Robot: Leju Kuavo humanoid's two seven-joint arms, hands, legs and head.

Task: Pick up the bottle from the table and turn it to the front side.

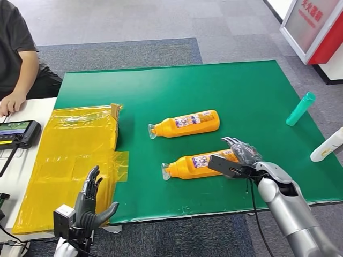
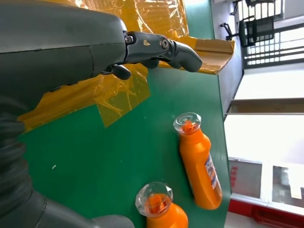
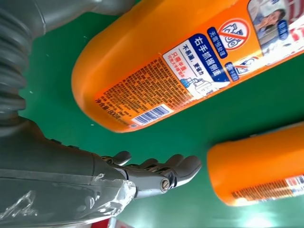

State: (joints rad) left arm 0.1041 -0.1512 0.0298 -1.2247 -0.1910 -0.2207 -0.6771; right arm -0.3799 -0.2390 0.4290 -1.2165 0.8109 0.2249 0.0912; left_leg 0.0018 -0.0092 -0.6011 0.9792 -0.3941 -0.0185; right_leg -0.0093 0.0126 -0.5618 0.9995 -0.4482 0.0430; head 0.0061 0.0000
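One orange bottle point(image 1: 198, 163) lies just beside, perhaps touching, the right hand point(image 1: 243, 152).

Right robot hand point(image 1: 239, 151) hovers open at the base of the nearer orange bottle point(image 1: 198, 165); left robot hand point(image 1: 92, 201) hovers open.

Two orange bottles point(image 1: 198, 163) point(image 1: 187, 124) with clear caps and blue-white labels lie on a green mat point(image 1: 251, 101); yellow plastic sheeting point(image 1: 68, 155), a teal bottle point(image 1: 300, 108), a white bottle point(image 1: 327, 145).
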